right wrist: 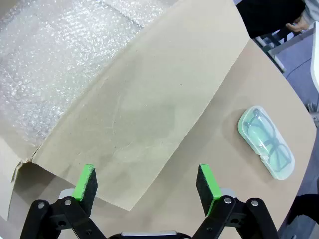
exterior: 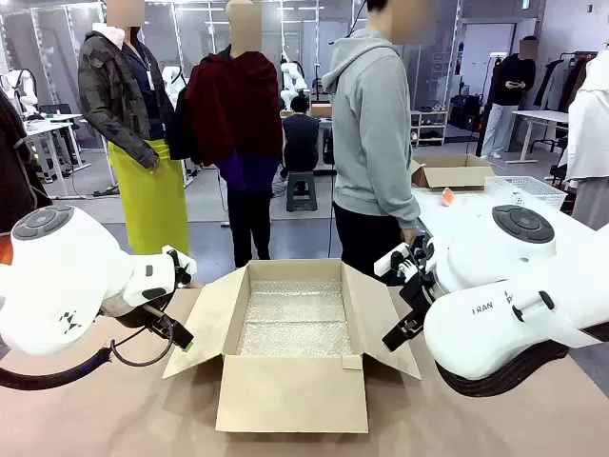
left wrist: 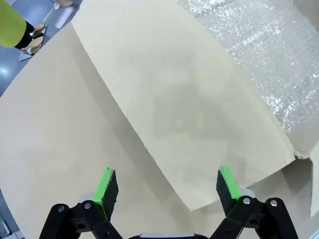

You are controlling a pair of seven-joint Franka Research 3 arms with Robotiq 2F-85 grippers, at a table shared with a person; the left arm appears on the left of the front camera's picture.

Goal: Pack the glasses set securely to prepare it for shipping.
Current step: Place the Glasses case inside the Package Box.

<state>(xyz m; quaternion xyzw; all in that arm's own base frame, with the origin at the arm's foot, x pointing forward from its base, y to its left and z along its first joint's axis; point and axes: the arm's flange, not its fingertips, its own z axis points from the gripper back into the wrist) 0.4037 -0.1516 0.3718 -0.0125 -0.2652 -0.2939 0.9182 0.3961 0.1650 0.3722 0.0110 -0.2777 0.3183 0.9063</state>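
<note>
Looking down the left claw (left wrist: 167, 181): released, green pads wide apart, gripping nothing, poised over the lower edge of a folded-out flap (left wrist: 174, 99) of the open cardboard box (exterior: 290, 390) and the brown table (left wrist: 50, 149) beside it. Showing bubble wrap (left wrist: 269, 55) in the upper right of that frame, lining the inside of the box.

Looking down the right claw (right wrist: 147, 177): likewise released, pads spread, empty, poised over the opposite flap (right wrist: 139, 104), with the same wrap in the upper left of the frame. Lying flat on the table at the right of the right wrist frame, clear of the flap and apart from the claw: the mint-green glasses case (right wrist: 265, 142), translucent, spectacle frames showing through it.

Seen from the front: box at the centre of the frame, flaps folded outward, one white arm at lower left and one at lower right. Standing at the far side of the table, upper centre-right: a person in a grey hoodie (exterior: 371, 124).
</note>
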